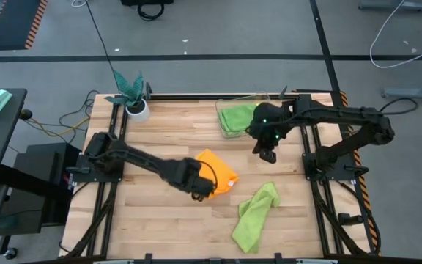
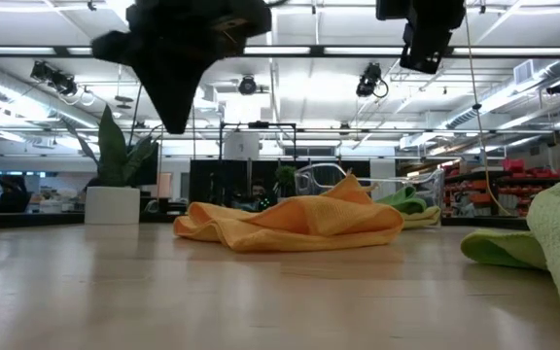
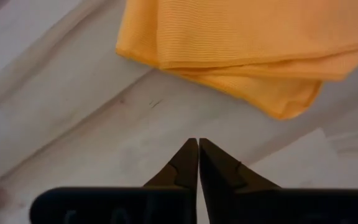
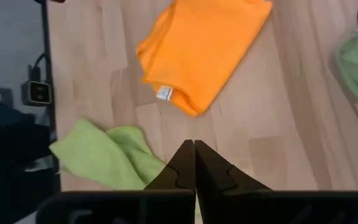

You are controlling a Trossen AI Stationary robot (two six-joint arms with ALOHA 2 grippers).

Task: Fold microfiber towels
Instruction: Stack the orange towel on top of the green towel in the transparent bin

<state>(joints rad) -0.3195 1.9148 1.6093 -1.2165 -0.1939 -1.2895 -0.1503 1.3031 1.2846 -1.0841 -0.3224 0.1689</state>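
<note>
Partly hidden — orange towel (image 1: 222, 172) under left gripper (image 1: 198, 192).

Green towel (image 2: 552, 238) (cut off rightward)

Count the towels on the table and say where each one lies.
3 in view: an orange towel mid-table by the left gripper, a lime green towel near the front edge, another green towel in the clear bin; more could be hidden there.

The wooden surface (image 1: 160, 220) carries an orange towel (image 1: 222, 173) at centre, a lime towel (image 1: 253, 216) lower right, a clear bin (image 1: 234, 117) and a potted plant (image 1: 133, 95) along the top.
</note>
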